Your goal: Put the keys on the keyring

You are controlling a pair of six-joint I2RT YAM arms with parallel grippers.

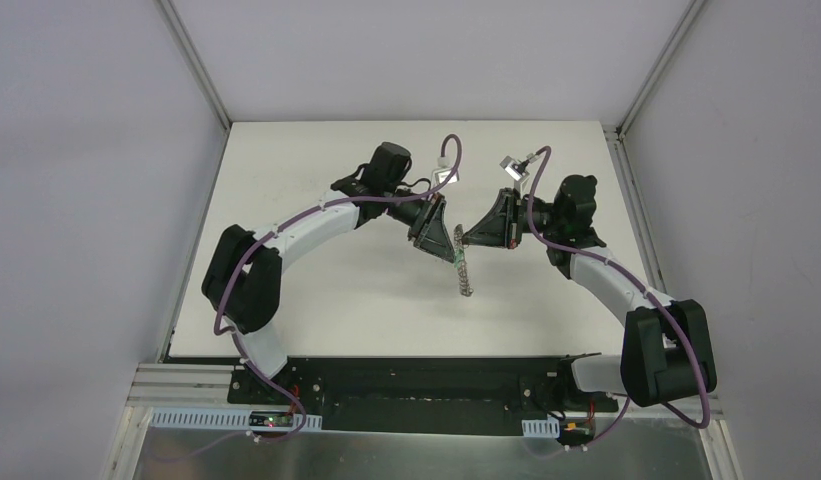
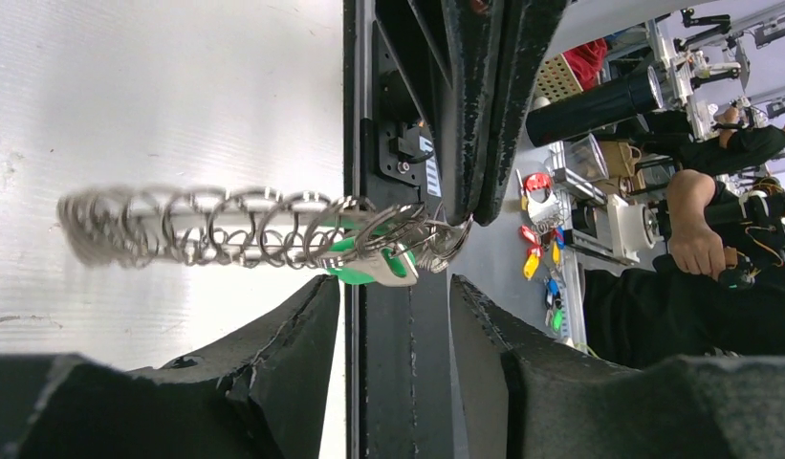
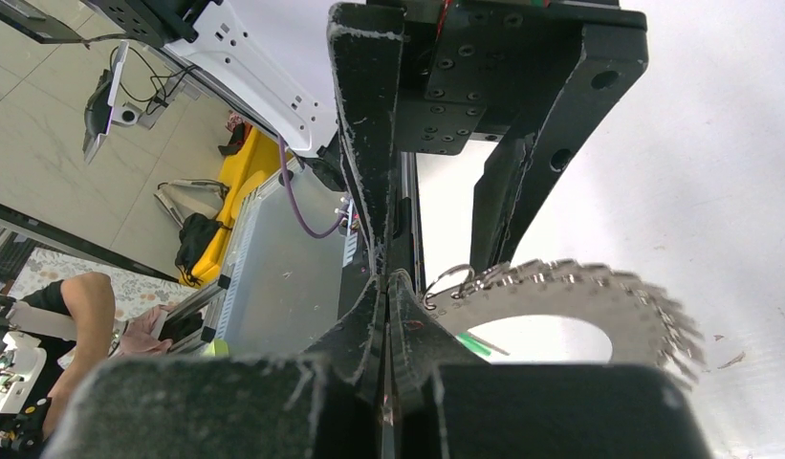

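The keyring (image 1: 465, 275) hangs edge-on above the white table between both grippers. In the left wrist view it (image 2: 207, 229) runs sideways, fringed with wire loops. The green-headed key (image 2: 369, 266) hangs among the loops at its right end. My right gripper (image 1: 463, 240) is shut on a loop at that end (image 2: 465, 208). My left gripper (image 2: 393, 287) is open, with its jaws on either side just short of the key and touching nothing. In the right wrist view, the ring (image 3: 599, 296) sits right of my shut right gripper (image 3: 386, 282), and the green key (image 3: 476, 344) shows in the ring's hole.
The white table (image 1: 316, 300) has walls on the left, back and right. A black rail (image 1: 416, 375) runs along the near edge by the arm bases. Coloured key tags (image 2: 536, 253) and people show beyond the table.
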